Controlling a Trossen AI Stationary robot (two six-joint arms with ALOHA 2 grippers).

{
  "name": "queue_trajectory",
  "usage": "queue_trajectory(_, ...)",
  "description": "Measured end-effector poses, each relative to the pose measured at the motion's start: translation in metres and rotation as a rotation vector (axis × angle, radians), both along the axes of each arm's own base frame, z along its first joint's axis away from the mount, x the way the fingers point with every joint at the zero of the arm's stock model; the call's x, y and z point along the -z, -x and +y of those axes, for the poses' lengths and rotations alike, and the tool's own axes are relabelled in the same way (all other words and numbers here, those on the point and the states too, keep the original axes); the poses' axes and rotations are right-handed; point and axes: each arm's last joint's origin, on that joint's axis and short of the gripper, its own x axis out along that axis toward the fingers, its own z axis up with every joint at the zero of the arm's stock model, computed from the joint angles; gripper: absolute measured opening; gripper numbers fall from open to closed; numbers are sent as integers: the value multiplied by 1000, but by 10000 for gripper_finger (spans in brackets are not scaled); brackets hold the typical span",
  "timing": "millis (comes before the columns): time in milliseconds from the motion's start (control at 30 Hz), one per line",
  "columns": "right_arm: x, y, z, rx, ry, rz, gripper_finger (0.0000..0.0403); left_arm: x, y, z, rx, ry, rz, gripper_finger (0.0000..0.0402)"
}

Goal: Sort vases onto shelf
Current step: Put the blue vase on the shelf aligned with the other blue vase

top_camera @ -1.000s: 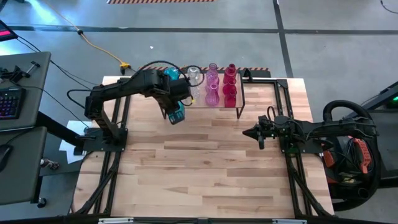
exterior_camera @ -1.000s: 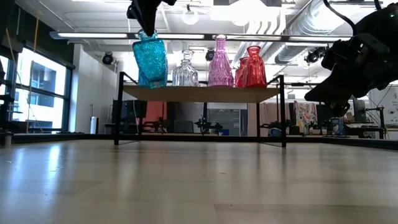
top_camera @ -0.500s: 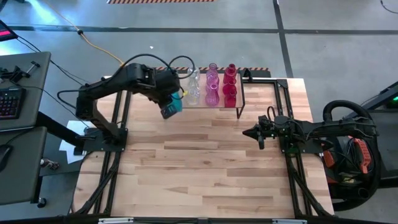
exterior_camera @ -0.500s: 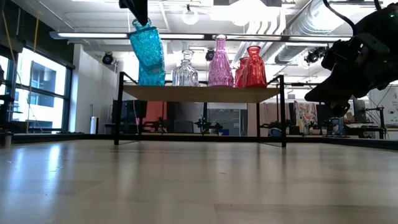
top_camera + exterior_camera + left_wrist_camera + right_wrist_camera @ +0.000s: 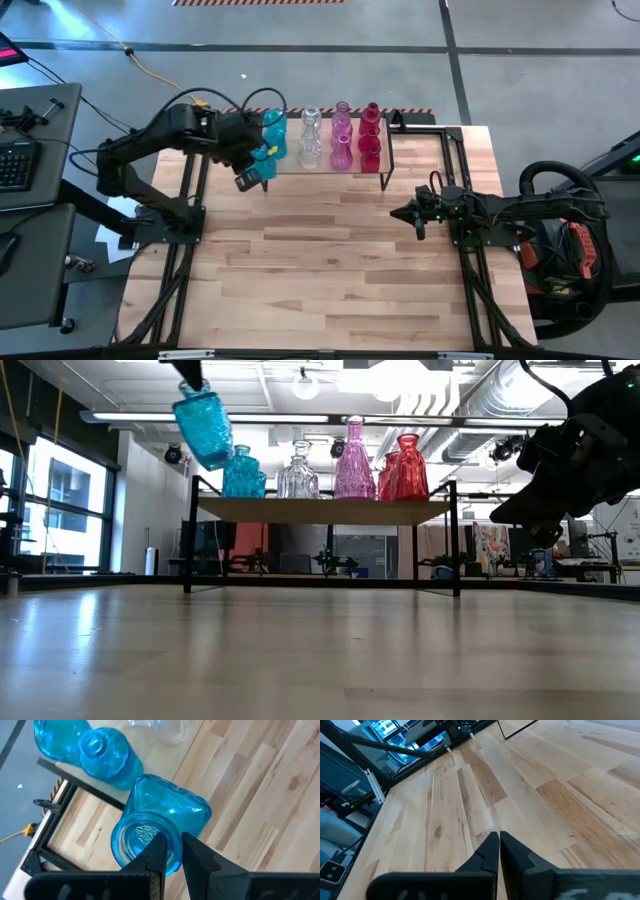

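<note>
- Now the left tool (image 5: pixel 170 851) pinches the rim of a faceted teal-blue glass vase (image 5: pixel 203 427), holding it tilted in the air beside the left end of the low wood-topped black-legged shelf (image 5: pixel 320 510), likely to line it up with other teal vases (image 5: pixel 272 128)
- Right tool (image 5: pixel 415 214), pressed together, waits over the slatted wooden surface (image 5: pixel 320 270)

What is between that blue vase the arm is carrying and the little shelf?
The left pincer holds the tilted blue vase in the air off the shelf's left end. Two blue vases already fill that end; nothing else visibly intervenes.
</note>
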Motion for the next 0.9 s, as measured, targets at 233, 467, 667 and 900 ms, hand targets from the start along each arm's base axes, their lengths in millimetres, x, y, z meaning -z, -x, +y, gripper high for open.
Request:
queue_trajectory(233,0,0,0,0,0,0,0,4,8,8,-19,9,14,35)
queue_trajectory(467,0,0,0,0,0,0,0,14,-16,18,49,46,74,35)
queue_trajectory(667,0,0,0,0,0,0,0,13,-35,24,96,1,99,35)
queue_trajectory(900,0,0,0,0,0,0,0,24,-47,28,114,-4,153,35)
